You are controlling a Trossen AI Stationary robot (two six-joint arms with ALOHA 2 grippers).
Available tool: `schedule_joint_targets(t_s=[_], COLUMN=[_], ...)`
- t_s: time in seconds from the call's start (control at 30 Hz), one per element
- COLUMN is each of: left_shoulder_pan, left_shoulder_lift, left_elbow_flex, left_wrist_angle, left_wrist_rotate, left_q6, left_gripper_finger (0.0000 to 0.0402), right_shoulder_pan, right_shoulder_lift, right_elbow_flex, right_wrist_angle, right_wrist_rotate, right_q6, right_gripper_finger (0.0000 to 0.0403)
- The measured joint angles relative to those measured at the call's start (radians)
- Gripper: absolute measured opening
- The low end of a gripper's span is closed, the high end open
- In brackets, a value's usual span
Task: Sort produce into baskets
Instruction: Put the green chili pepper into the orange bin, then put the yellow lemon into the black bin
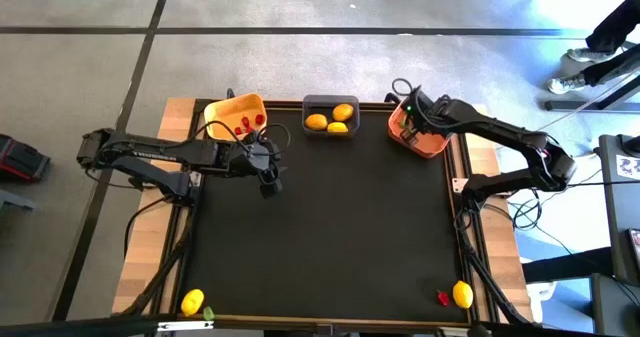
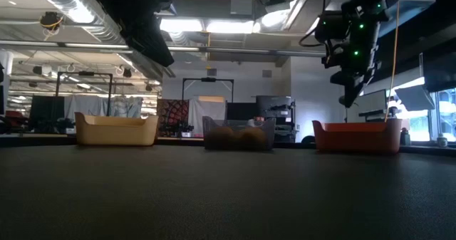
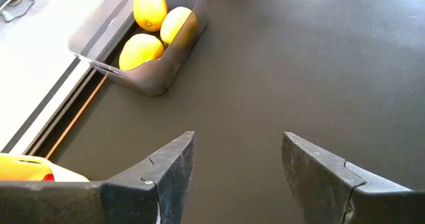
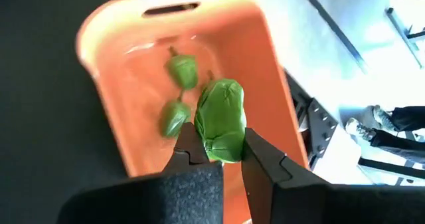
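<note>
- No text, label, brand, number or sign can be read in any view.
- No lettering is seen on the three plastic baskets, the toy produce, the black table mat or the dark arms.

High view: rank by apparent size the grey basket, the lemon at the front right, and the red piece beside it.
1. Grey basket, clearly largest.
2. Front-right lemon.
3. Red piece, smallest.
All lie on the table under an overhead camera, so nearness hardly skews the order.
</note>
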Motion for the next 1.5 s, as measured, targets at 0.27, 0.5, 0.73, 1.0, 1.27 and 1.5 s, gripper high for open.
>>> schedule_joint_targets(t_s=[0.27,0.5,0.73,1.0,1.27,1.5], left_shoulder_pan=[0.0,0.0,0.0,0.0,-0.007,-0.05], left_shoulder_lift=[0.0,0.0,0.0,0.0,0.0,0.0], left_elbow_flex=[0.0,0.0,0.0,0.0,0.0,0.0], left_wrist_angle=[0.0,0.0,0.0,-0.001,-0.001,-0.001], left_wrist_rotate=[0.0,0.0,0.0,0.0,0.0,0.001], left_q6=[0.0,0.0,0.0,0.005,0.038,0.083], left_gripper_finger=[0.0219,0.0219,0.0219,0.0219,0.0219,0.0219], right_shoulder_pan=[-0.085,-0.099,-0.098,-0.095,0.028,0.3], right_shoulder_lift=[0.0,0.046,0.126,0.128,0.02,-0.034], right_elbow_flex=[0.0,0.001,0.001,0.001,0.001,0.001], right_wrist_angle=[0.091,0.098,0.112,0.111,0.119,0.153], right_wrist_rotate=[-0.026,-0.051,-0.025,-0.033,-0.213,-0.367], right_q6=[-0.019,-0.017,-0.015,-0.042,-0.024,0.084], right_gripper_finger=[0.0019,0.002,0.0094,0.0194,0.0204,0.0204])
